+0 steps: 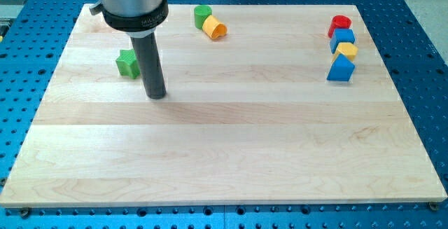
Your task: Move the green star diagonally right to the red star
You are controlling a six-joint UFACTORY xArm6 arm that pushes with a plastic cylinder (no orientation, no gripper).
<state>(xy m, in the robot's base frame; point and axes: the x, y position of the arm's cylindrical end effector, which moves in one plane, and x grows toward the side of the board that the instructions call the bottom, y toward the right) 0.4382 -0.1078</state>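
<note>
The green star [127, 63] lies on the wooden board [231, 152] at the view's upper left. My tip [156, 96] rests on the board just right of and slightly below the green star, and the rod hides the star's right edge. A red block [339, 24], whose shape I cannot make out as a star, sits at the view's upper right, at the top of a column of blocks.
Below the red block stand a blue block [343, 37], a small yellow block [346, 50] and a blue triangle block [341, 69]. A green cylinder [202, 15] and a yellow heart-shaped block touch near the top centre. A blue perforated table surrounds the board.
</note>
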